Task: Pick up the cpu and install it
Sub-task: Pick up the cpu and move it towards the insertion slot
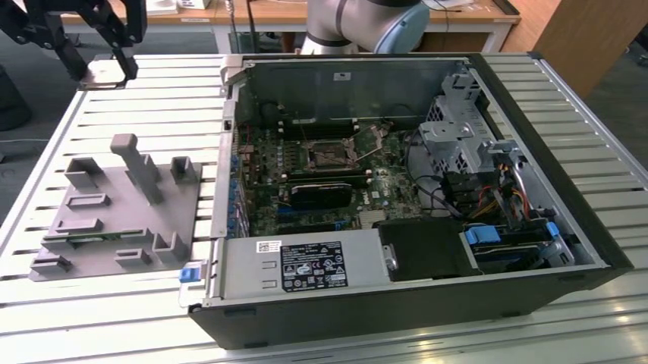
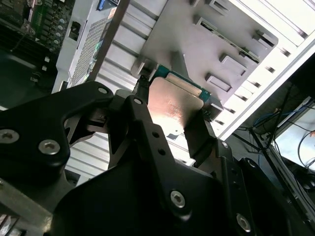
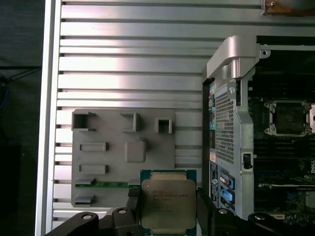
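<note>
My gripper (image 1: 102,67) is shut on the cpu (image 1: 106,73), a flat square chip with a silvery top and a green rim. It hangs in the air over the far corner of the slatted table, at the exterior view's left. In the first wrist view the cpu (image 3: 168,200) sits between two black fingers (image 3: 133,202), above the grey plastic tray (image 3: 123,123). The second wrist view shows the cpu (image 2: 174,105) edge-on between the jaws. The dark metal-framed socket (image 1: 326,155) lies on the motherboard inside the open computer case, well apart from the gripper.
The open case (image 1: 567,152) takes up the exterior view's middle and right, with a power supply (image 1: 303,265), drive cage (image 1: 456,129) and cables. A green memory stick (image 3: 110,185) lies in the tray. The case's metal side wall (image 3: 229,123) stands between tray and socket.
</note>
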`<state>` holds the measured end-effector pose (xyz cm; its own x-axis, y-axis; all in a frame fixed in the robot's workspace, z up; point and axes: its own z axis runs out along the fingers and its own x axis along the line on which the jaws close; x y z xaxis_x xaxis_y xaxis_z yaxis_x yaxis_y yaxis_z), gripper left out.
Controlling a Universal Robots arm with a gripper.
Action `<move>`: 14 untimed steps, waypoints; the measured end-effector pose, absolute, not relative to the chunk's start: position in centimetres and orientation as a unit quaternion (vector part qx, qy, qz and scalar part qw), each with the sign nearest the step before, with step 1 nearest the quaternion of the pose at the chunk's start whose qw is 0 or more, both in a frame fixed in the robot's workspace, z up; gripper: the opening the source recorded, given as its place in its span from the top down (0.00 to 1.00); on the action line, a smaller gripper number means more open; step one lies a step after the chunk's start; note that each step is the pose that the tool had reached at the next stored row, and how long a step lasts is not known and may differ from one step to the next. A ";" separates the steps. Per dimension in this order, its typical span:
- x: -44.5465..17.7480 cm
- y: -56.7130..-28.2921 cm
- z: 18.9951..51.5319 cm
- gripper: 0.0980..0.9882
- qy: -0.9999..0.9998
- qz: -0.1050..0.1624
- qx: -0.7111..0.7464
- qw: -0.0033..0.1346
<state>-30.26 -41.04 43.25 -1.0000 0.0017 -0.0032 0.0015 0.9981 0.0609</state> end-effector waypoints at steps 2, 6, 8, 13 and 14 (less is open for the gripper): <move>-30.0 -41.0 43.2 0.50 1.000 0.030 0.001 0.002; -29.5 -41.0 43.3 0.50 1.000 0.030 0.001 0.002; -29.2 -41.0 43.2 0.50 1.000 0.030 0.001 0.002; -28.7 -41.0 43.3 0.50 1.000 0.030 0.001 0.002; -28.5 -41.0 43.3 0.50 1.000 0.030 0.001 0.002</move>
<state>-28.45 -41.02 43.25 -1.0000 0.0017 -0.0031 0.0015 0.9981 0.0608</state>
